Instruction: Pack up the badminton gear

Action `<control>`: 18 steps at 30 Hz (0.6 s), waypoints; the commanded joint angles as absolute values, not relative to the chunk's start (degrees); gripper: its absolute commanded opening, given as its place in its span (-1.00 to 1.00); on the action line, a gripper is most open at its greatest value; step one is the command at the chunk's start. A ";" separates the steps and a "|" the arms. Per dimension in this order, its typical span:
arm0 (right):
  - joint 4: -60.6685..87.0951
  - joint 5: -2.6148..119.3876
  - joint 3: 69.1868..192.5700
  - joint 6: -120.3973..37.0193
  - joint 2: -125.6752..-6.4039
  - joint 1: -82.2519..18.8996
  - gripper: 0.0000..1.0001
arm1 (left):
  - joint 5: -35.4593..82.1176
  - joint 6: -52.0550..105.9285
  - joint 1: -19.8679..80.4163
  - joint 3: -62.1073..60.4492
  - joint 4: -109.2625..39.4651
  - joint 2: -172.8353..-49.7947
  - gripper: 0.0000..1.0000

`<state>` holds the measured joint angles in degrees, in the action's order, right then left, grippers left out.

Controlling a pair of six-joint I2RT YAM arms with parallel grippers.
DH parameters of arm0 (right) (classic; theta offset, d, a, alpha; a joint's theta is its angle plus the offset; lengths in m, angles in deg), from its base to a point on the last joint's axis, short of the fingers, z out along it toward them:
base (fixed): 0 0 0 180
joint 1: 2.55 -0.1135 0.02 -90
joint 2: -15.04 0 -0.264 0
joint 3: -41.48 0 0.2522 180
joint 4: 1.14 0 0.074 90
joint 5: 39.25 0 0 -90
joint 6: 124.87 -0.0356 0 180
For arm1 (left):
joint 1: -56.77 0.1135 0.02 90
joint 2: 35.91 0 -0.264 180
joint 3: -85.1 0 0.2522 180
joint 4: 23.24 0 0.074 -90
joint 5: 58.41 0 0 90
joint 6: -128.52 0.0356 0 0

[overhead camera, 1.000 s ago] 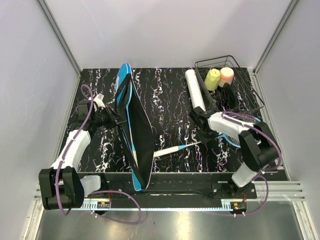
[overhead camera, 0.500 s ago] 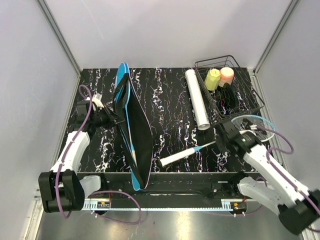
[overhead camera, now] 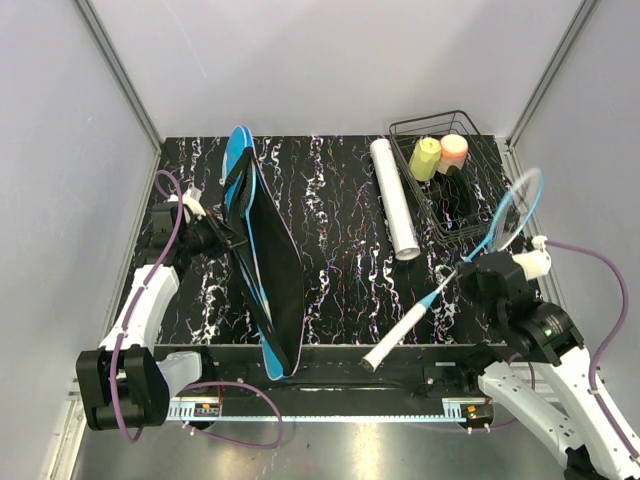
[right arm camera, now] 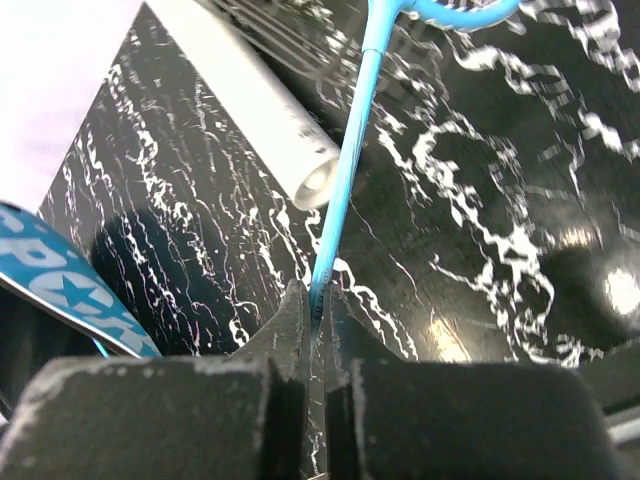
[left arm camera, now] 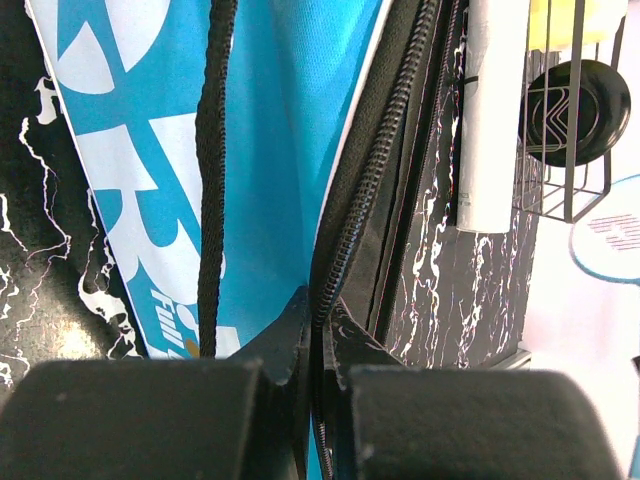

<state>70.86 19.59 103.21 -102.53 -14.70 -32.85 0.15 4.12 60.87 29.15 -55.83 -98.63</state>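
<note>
"So where is the racket (overhead camera: 446, 284)?"

"On the right, held tilted. The right pincer (right arm camera: 318, 300) is clamped on its blue shaft, the head is up beside the wire basket (overhead camera: 430, 119), and the white handle points at the near edge of the tabletop (overhead camera: 340, 200)."

"And the cover (overhead camera: 270, 270)?"

"On the left, standing on its edge and running from far to near, with its black inside showing. The left pincer (left arm camera: 316, 318) is shut on its zipper edge."

"And the tube (overhead camera: 393, 198)?"

"Lying flat, just left of the basket."
</note>
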 commanded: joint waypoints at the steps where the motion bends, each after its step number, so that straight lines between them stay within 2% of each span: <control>1: 56.83 18.41 110.61 -82.61 -18.97 -32.78 -1.00 | 0.74 4.68 61.26 27.48 -52.65 -97.08 -1.00; 6: 49.12 18.75 113.42 -74.09 -21.95 -32.78 -1.00 | 1.09 4.77 61.34 27.48 -52.73 -97.17 -1.00; 12: 36.03 32.00 115.10 -66.35 -32.12 -32.78 -1.00 | 0.92 4.59 61.34 27.04 -52.56 -97.96 -1.00; 14: 32.06 43.58 115.71 -62.23 -35.74 -32.78 -1.00 | 0.92 4.77 61.34 26.96 -52.47 -97.96 -1.00; 18: 30.55 68.62 122.90 -59.66 -50.74 -32.78 -1.00 | 0.30 4.68 61.26 26.87 -52.56 -98.13 -1.00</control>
